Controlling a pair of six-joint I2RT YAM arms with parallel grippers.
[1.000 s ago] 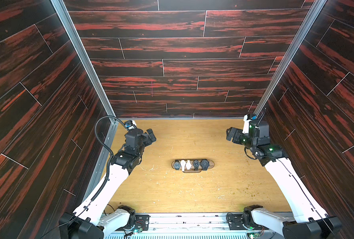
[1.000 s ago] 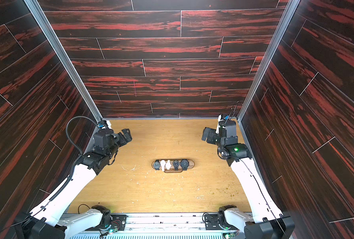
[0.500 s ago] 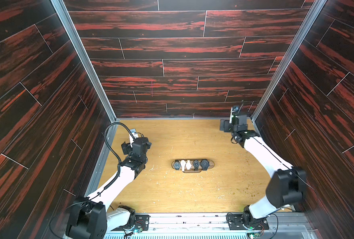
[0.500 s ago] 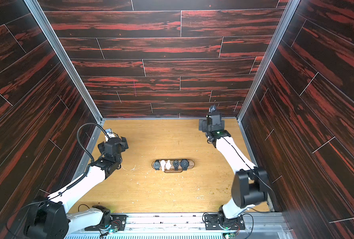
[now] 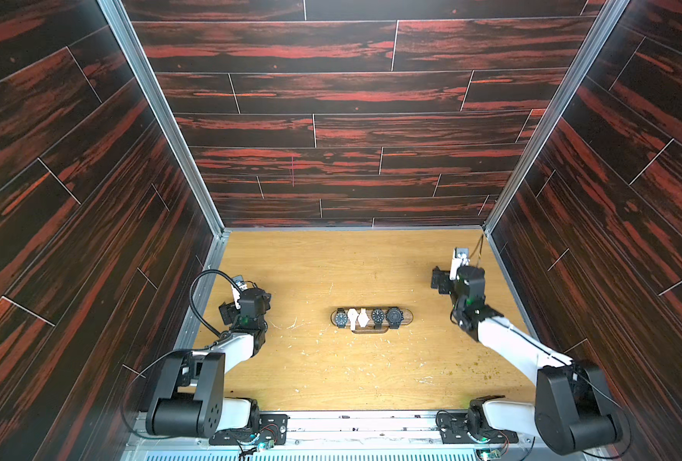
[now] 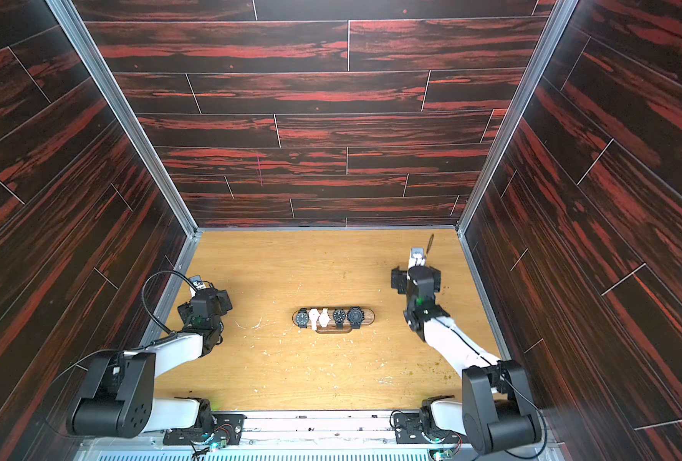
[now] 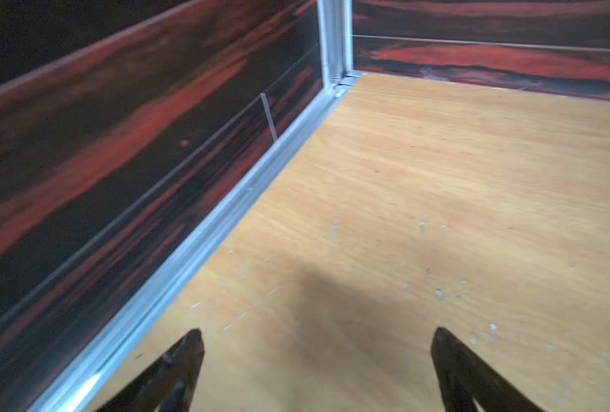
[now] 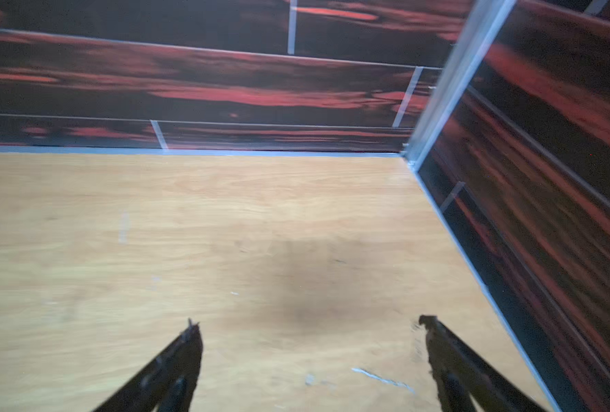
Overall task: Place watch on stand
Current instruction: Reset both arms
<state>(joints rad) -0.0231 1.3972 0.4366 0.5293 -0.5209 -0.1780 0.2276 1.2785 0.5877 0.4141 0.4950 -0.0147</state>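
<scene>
Both arms now sit folded lower than a second ago; the stand stays put mid-table. The left gripper and right gripper gape wide, holding nothing. Several watches already wrap the stand's bar, so the placing looks finished.

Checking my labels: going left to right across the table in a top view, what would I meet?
left gripper, first black watch, two white watches, smaller black watch, bulkier black watch, right gripper; all watches sit on the stand.
</scene>
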